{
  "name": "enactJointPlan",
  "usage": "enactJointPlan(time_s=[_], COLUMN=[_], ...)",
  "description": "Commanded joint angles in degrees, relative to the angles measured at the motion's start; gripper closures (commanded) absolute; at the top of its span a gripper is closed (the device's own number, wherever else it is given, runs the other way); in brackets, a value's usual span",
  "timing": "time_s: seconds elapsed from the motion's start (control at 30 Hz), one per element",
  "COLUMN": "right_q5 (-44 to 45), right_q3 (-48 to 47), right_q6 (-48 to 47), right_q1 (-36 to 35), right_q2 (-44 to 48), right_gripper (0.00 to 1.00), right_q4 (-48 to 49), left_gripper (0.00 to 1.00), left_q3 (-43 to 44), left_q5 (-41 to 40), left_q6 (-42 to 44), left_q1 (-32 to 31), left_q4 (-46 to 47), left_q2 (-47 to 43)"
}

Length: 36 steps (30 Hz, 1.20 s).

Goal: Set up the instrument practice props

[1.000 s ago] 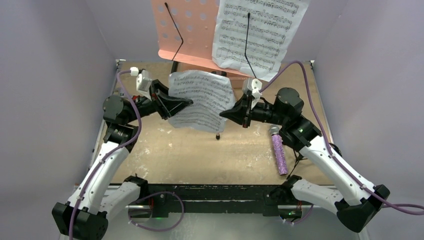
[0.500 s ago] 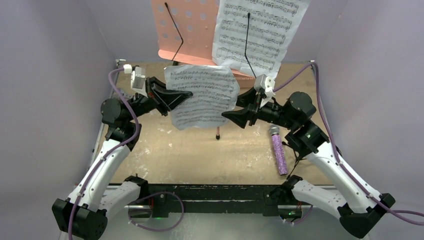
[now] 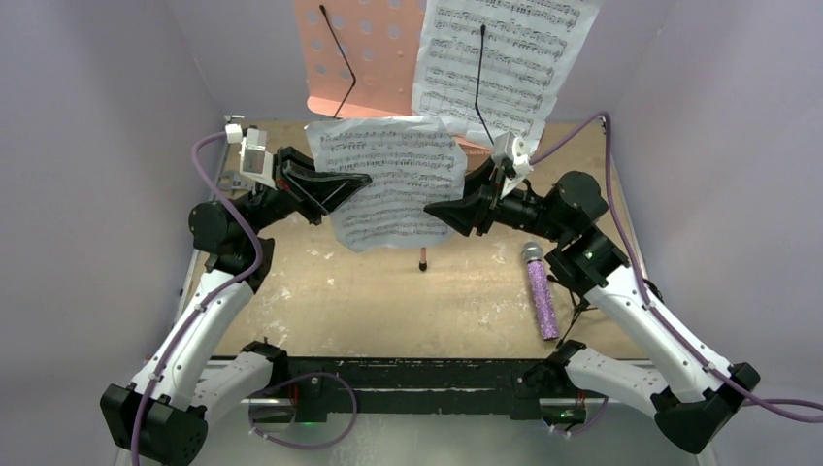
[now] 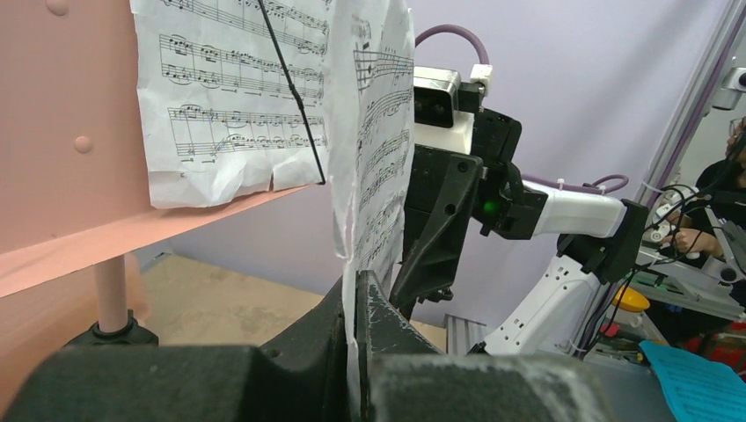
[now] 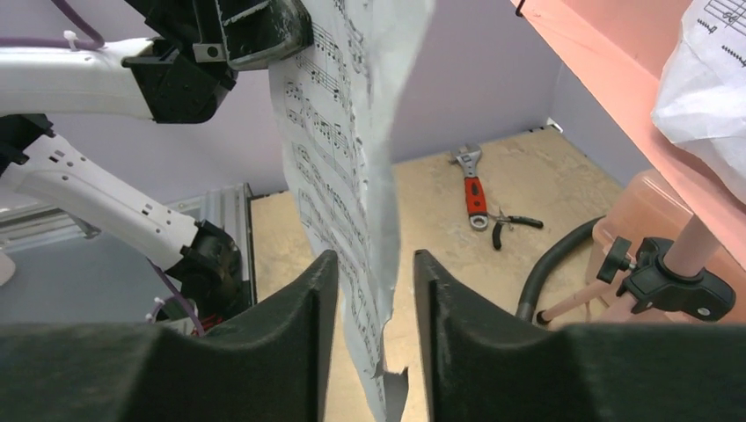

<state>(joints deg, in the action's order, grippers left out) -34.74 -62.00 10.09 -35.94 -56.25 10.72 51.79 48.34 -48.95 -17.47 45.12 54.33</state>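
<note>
The pink perforated music stand (image 3: 364, 58) stands at the back with one white sheet-music page (image 3: 500, 58) resting on its right half under a black wire arm. A second sheet-music page (image 3: 393, 180) hangs upright in the air in front of the stand. My left gripper (image 3: 361, 181) is shut on this page's left edge, and the paper shows pinched between its jaws (image 4: 359, 290). My right gripper (image 3: 434, 209) is open, its fingers (image 5: 303, 299) either side of the page's right edge (image 5: 343, 158) without gripping it. The purple glittery microphone (image 3: 540, 291) lies on the table under the right arm.
A red-handled wrench (image 5: 473, 189) and pliers (image 5: 510, 224) lie on the table's far corner. A pink translucent box (image 5: 651, 211) sits behind the stand's pole clamp (image 5: 677, 286). One tripod leg tip (image 3: 422, 263) touches down mid-table. Purple walls close in on three sides.
The left gripper has shut on the loose page and lifted it toward the stand. The right gripper has let go of the page and opened, rising slightly.
</note>
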Motion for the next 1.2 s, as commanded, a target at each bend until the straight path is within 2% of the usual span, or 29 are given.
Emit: enactJointPlan(time_s=[0.0, 0.2, 0.23, 0.27, 0.3, 0.33, 0.37, 0.43, 0.5, 0.73, 1.0, 1.17], right_q5=[-2.01, -2.21, -1.97, -1.65, -1.38, -1.12, -0.9, -0.1, 0.81, 4.75, 10.68, 15.76], right_q3=[-3.43, -5.02, -5.24, -5.38, -5.6, -5.86, -6.23, -7.16, -8.23, -12.65, -21.44, -26.1], right_q6=[3.2, 3.96, 3.74, 3.62, 3.43, 3.37, 3.27, 3.27, 3.42, 3.99, 4.74, 4.86], right_q1=[0.15, 0.15, 0.17, 0.17, 0.17, 0.16, 0.16, 0.17, 0.17, 0.17, 0.15, 0.16], right_q2=[-0.35, -0.7, -0.62, -0.57, -0.4, -0.29, -0.22, -0.18, -0.23, -0.53, -2.52, -3.77], right_gripper=[0.66, 1.0, 1.0, 1.0, 1.0, 1.0, 1.0, 1.0, 1.0, 1.0, 1.0, 1.0], right_q4=[5.84, 6.17, 5.82, 5.61, 5.5, 5.35, 5.1, 4.42, 4.22, 3.01, -0.78, -2.86], left_gripper=[1.0, 1.0, 1.0, 0.95, 0.85, 0.61, 0.51, 0.22, 0.14, 0.07, 0.07, 0.07], left_q3=[1.88, 1.61, 1.5, 1.35, 1.18, 1.12, 1.17, 1.55, 2.02, 1.32, -1.49, -3.68], left_q5=[-0.96, -1.38, -1.6, -1.84, -2.11, -2.44, -2.67, -3.63, -5.23, -13.77, -29.84, -36.45], left_q6=[-1.6, -1.62, -1.39, -1.22, -1.14, -0.99, -0.6, 1.75, 5.49, 16.2, 17.37, 16.39], left_q1=[-0.71, -0.99, -1.03, -0.99, -0.98, -1.0, -1.01, -0.99, -0.99, -1.02, -0.98, -0.96], left_q4=[3.66, 3.59, 3.3, 2.84, 2.19, 1.14, -0.32, -4.78, -10.55, -30.28, -44.58, -53.05], left_q2=[0.23, 0.07, -0.04, -0.18, -0.25, -0.38, -0.48, -1.28, -2.32, -7.56, -11.45, -11.25])
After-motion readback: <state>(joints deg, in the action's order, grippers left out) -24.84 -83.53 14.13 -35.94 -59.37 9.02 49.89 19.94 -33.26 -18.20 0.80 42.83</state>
